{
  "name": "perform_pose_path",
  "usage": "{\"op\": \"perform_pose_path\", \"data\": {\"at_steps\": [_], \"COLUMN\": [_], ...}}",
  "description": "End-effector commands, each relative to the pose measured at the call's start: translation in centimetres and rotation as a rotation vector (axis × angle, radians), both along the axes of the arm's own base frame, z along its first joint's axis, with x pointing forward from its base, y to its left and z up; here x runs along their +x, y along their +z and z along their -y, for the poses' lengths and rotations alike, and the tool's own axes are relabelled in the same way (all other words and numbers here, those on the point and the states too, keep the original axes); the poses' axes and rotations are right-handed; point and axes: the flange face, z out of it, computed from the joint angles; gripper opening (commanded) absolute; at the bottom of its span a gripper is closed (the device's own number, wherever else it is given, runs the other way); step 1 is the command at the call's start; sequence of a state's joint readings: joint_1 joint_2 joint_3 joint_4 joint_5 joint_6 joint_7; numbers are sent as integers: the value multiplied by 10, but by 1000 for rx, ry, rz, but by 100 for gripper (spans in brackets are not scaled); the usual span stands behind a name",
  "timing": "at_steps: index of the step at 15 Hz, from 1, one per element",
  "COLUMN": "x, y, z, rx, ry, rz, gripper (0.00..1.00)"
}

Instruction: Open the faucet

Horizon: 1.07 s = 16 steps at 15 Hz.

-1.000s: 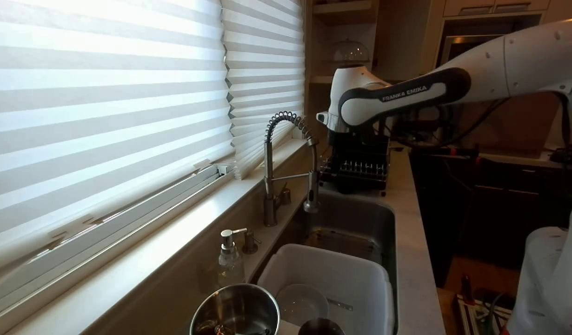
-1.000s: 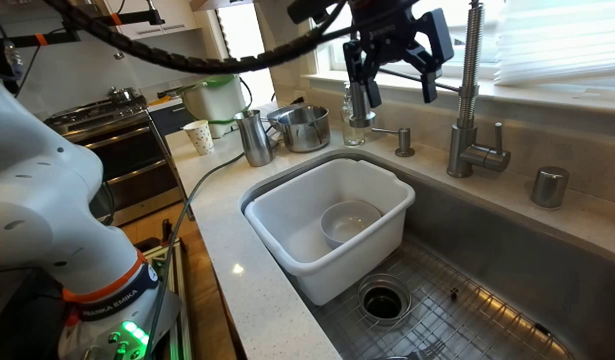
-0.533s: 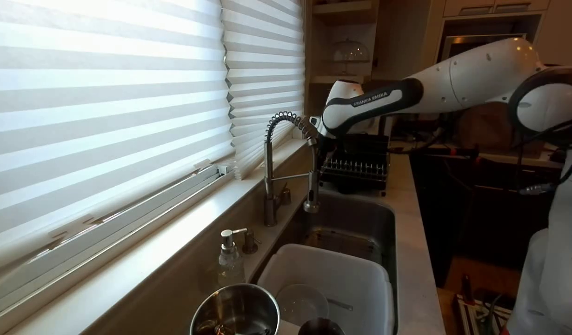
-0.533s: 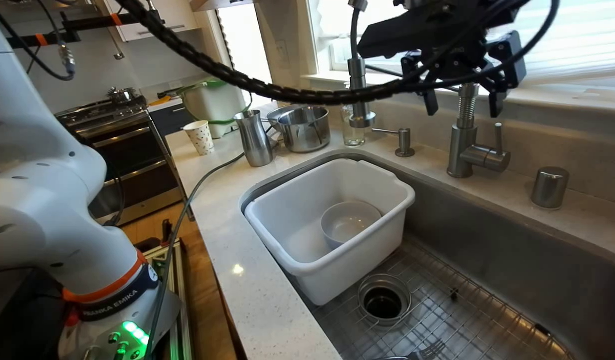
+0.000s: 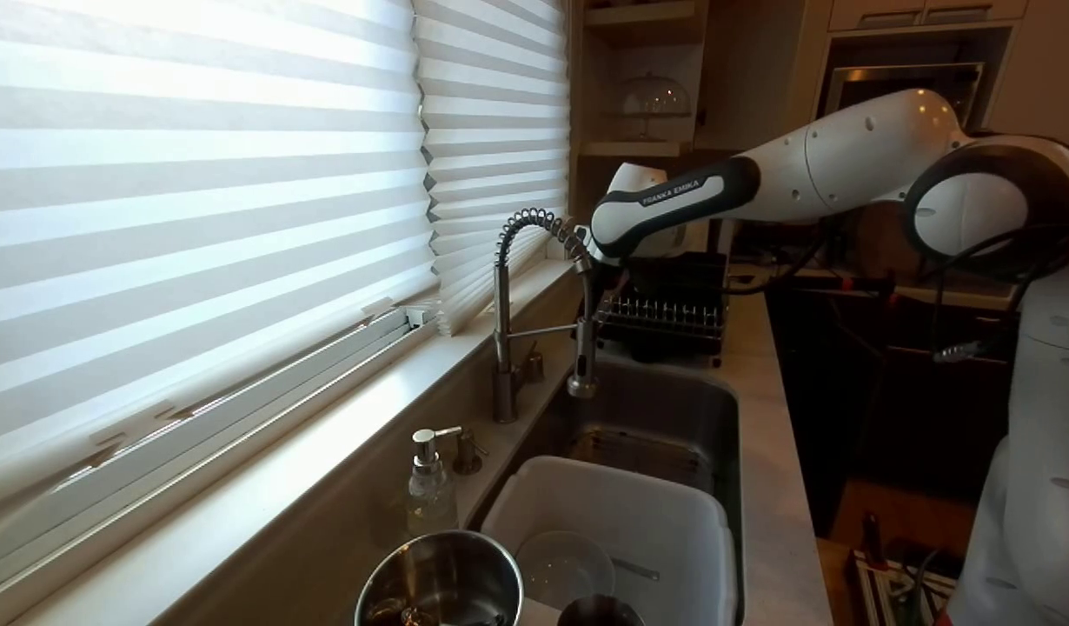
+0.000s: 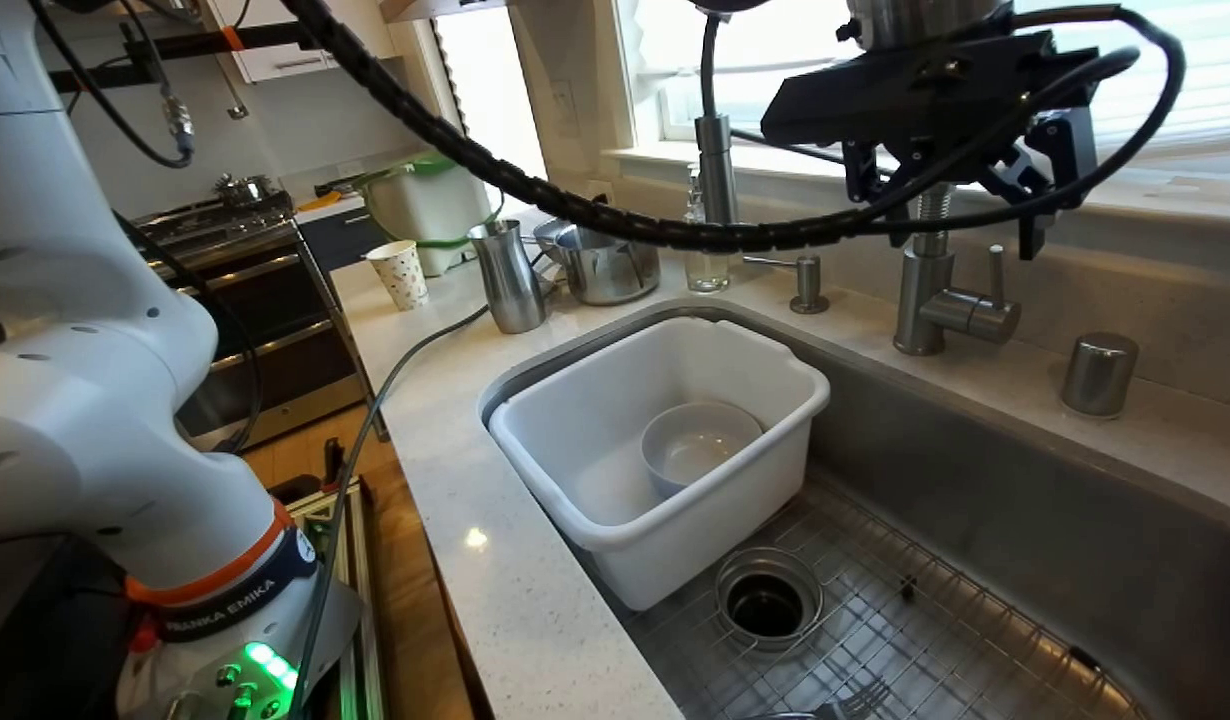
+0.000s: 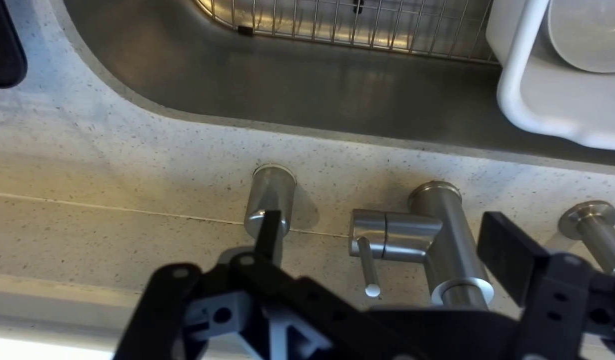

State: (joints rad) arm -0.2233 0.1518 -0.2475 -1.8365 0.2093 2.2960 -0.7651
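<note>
The pale speckled counter (image 6: pixel 520 600) runs along the windowsill (image 5: pixel 326 435). The robot arm (image 5: pixel 856 165) extends across the counter, its white links sloping down toward the windowsill side in an exterior view. The sink (image 6: pixel 975 440) is set into the counter. A white tub (image 6: pixel 720 525) is located inside the sink, at one end. The faucet (image 5: pixel 503 348), a metal unit with a coiled-spring arch, stands upright on the strip of counter between the sink and the windowsill. The gripper (image 7: pixel 382 230) points downward above the faucet's lower body, with its fingers (image 7: pixel 510 255) set wide apart. In the wrist view, that lower body appears in the gap between the fingers; contact between either finger and the faucet cannot be confirmed from the available views. A pale bowl (image 6: pixel 700 445) sits inside the tub. A short metal cylinder (image 6: pixel 1100 375) stands upright on the counter beside the faucet, on the side opposite the soap pump (image 6: pixel 808 285). The lever (image 6: pixel 996 275), a slim metal rod, projects from the side of the faucet that faces the cylinder; it stands upright in an exterior view.
</note>
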Motion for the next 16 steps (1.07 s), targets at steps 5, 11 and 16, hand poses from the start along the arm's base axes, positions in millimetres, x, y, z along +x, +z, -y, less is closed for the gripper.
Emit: {"op": "perform_pose_path", "data": {"at_steps": [5,11,16], "x": [34,58,70], "y": [-20,-44,-57], "z": [7,5,12], "rx": [21,18,-8], "ry": [-20,-20,-32], "rz": [84,135,174], "gripper": [100,100,100]}}
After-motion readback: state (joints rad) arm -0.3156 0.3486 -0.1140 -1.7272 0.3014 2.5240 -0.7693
